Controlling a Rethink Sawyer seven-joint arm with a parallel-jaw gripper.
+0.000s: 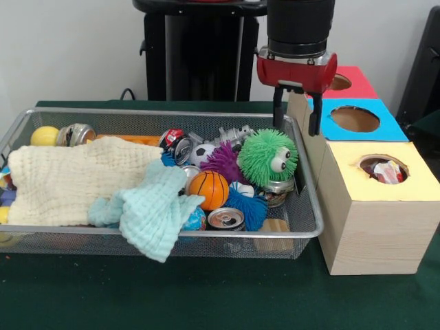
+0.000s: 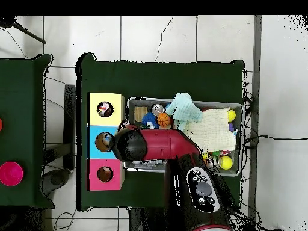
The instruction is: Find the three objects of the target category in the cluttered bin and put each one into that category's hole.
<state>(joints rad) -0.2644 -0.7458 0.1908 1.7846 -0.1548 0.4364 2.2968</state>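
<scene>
Jaws of gripper (image 1: pixel 296 110) spread, empty, above bin (image 1: pixel 311 227) end nearest yellow-topped box (image 1: pixel 385 227). Hole (image 1: pixel 383 169) shows crumpled red-and-white wrapper inside. No such wrapper visible in bin; probably beneath cream cloth (image 1: pixel 75 182); lift it first.

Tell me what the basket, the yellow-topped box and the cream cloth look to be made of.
The basket: silver wire mesh with a rounded metal rim, slightly shiny.
The yellow-topped box: pale wood by the visible grain, matt; the top looks painted or covered in yellow, which one I cannot tell.
The cream cloth: soft woven fabric, crinkled grid texture, probably cotton gauze.
</scene>
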